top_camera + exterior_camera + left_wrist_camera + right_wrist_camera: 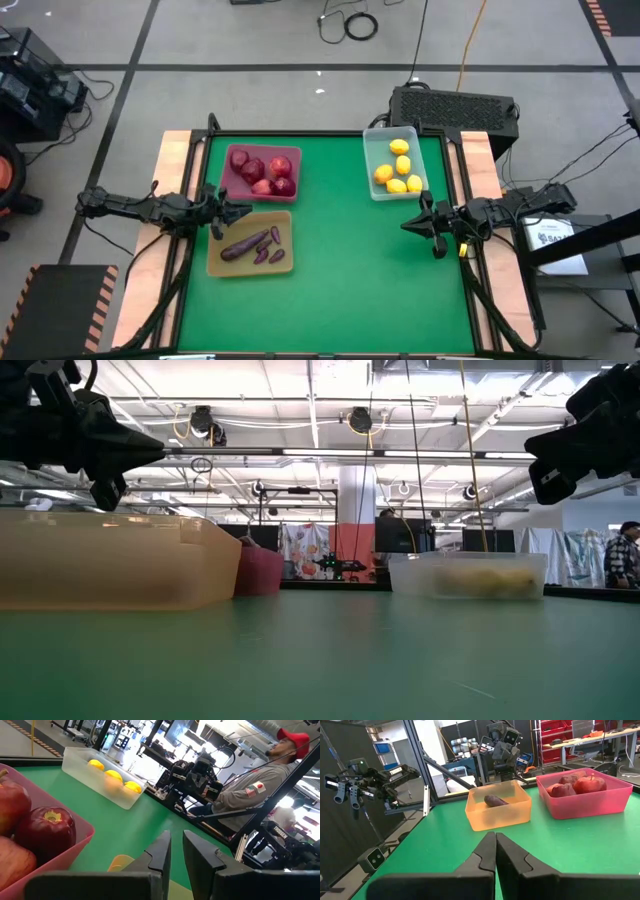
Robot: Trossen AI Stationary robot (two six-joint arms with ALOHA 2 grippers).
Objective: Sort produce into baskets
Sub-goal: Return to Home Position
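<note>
The sorting looks finished: no loose piece shows anywhere on the green tabletop [340,270], and every piece of produce in view lies in a container with its own kind. The dark red round fruits [262,172] are piled in the maroon-pink tray [262,150] at the far left. The dark purple eggplants [255,245] lie in the tan tray [225,265] just in front of it, at the near left. The yellow lemons [398,170] sit together in the clear bin [372,140] at the far right. The left end effector [232,211] hangs above the line where the maroon-pink tray and the tan tray meet; its fingers are released, parted by a narrow gap, with nothing between them. The right end effector [412,224] hovers over bare green just near of the clear bin, clenched, fingers pressed together and carrying nothing. Judging by this, no piece is left to place; both arms are already drawn back to their resting poses at the tabletop's left and right sides
</note>
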